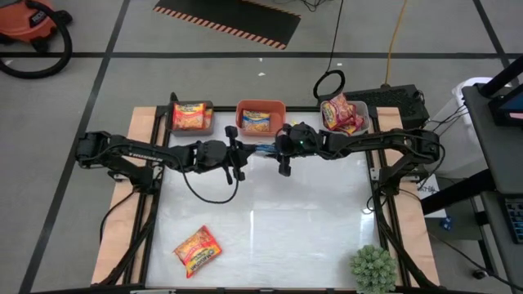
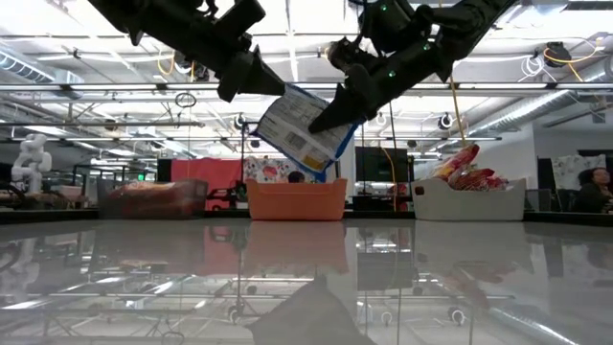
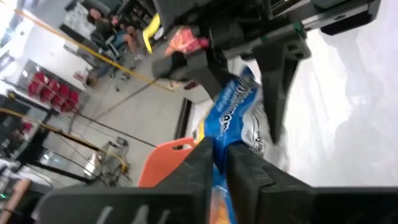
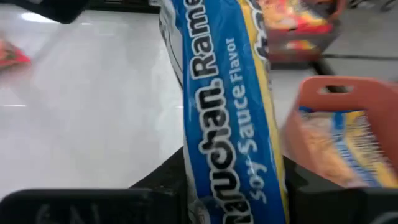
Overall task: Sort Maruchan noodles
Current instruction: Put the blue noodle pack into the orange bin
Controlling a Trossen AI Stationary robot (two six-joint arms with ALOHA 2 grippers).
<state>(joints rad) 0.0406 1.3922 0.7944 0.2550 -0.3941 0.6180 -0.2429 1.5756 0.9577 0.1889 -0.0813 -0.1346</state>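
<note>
Blue packet (image 2: 305,129) held in mid-air.
Left gripper (image 2: 271,84) pinches it, right gripper's part-open fingers around it, near the far orange bin (image 2: 297,199).

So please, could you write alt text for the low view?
One of two dark grippers, left gripper, holds one blue-and-yellow noodle packet in the air above an orange bin, with a white bin beside it.

I see glossy crinkly plastic on blue packet (image 4: 230,118), white tabletop (image 1: 270,220) smooth w/ mirror-like sheen, table edges (image 1: 114,245) bare matt wood, orange bin (image 2: 297,200) smooth matt plastic, grippers' fingers (image 3: 249,177) matt black, prob. plastic
</note>
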